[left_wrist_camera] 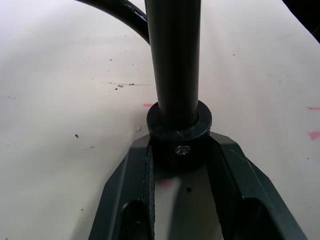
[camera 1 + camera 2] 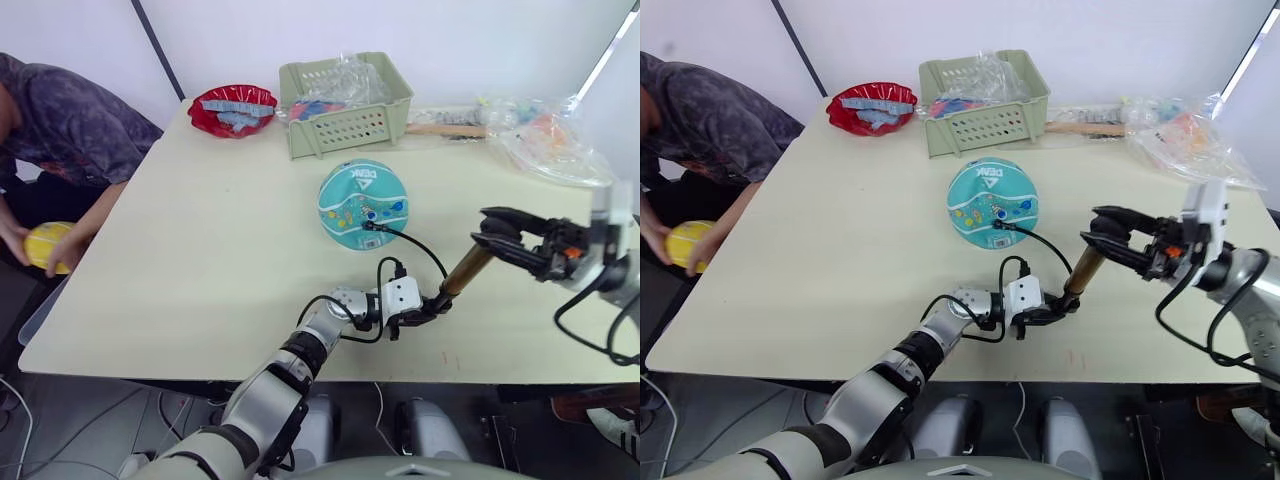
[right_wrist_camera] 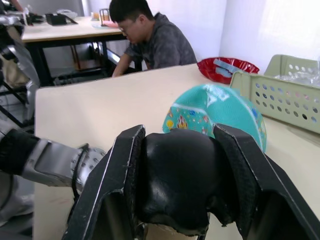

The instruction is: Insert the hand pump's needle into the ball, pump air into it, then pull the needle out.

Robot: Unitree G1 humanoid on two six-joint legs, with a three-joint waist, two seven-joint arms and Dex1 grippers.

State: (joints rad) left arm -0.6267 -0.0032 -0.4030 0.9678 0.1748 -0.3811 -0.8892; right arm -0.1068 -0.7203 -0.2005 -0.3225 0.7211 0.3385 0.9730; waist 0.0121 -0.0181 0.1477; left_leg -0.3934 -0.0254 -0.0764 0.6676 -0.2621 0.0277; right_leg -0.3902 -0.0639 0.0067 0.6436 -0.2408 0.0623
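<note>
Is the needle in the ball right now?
In, it seems: the hose ends at a black fitting against the ball; the needle itself is hidden.

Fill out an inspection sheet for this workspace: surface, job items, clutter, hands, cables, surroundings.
Surface: beige table, faint pink marks near the front edge.
Job's things: teal ball mid-table; needle at the ball's near side, depth cannot be told; hand pump held tilted between both hands.
Clutter: green basket with plastic bags, red bowl, plastic bags at the far right.
Hands: left hand shut on the pump's lower end cap; right hand shut on the black T-handle.
Cables: thin black hose looping from ball to pump.
Surroundings: seated person at left holding a yellow ball.
</note>
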